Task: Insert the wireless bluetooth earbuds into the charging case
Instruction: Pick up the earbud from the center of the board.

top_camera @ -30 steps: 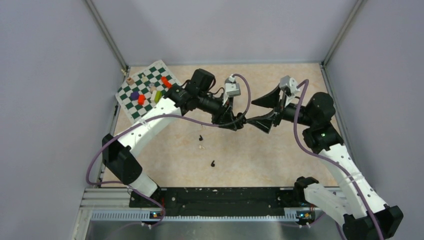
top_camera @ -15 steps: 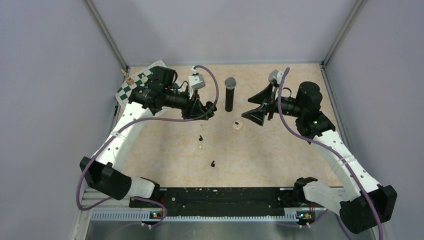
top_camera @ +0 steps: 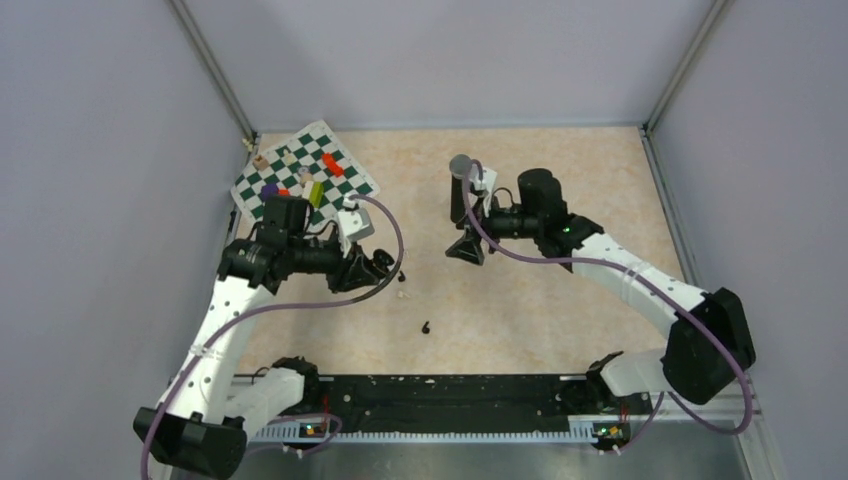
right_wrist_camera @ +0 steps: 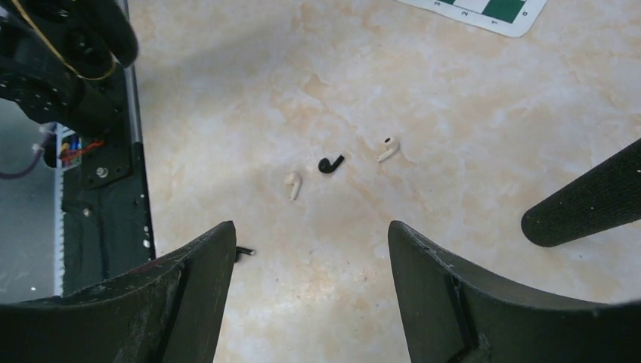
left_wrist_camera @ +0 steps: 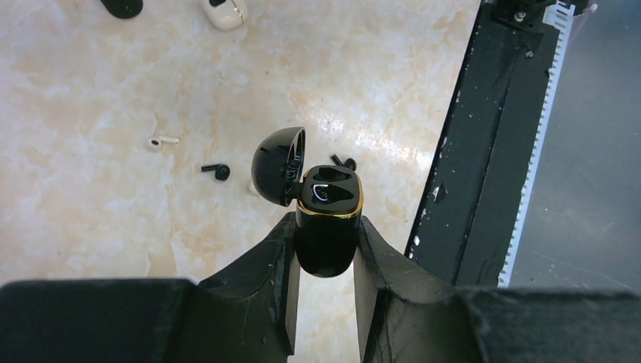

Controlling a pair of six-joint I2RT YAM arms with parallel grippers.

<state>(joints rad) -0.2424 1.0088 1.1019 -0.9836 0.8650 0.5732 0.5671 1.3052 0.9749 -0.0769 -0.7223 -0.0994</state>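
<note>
My left gripper (left_wrist_camera: 325,221) is shut on the black charging case (left_wrist_camera: 326,231), which has a gold rim and its lid (left_wrist_camera: 278,165) open; both sockets look empty. In the top view that gripper (top_camera: 378,264) is left of centre. On the table beyond it lie a black earbud (left_wrist_camera: 218,172), a whitish earbud (left_wrist_camera: 160,141) and another black earbud (left_wrist_camera: 345,161), partly behind the case. My right gripper (right_wrist_camera: 310,231) is open and empty above the table. Ahead of it lie two whitish earbuds (right_wrist_camera: 292,184) (right_wrist_camera: 388,148), a black earbud (right_wrist_camera: 329,163) and a second black earbud (right_wrist_camera: 243,251), half hidden by a finger.
A whitish case (left_wrist_camera: 225,11) lies on the table, hidden under the right gripper (top_camera: 466,248) in the top view. A tall black microphone (top_camera: 460,188) stands just behind that gripper. A chessboard (top_camera: 300,180) with coloured pieces lies at the far left. A black rail (top_camera: 430,392) runs along the near edge.
My left gripper has pulled back from the table's middle to the near left. My right gripper has swung left and down over the whitish case, in front of the microphone.
</note>
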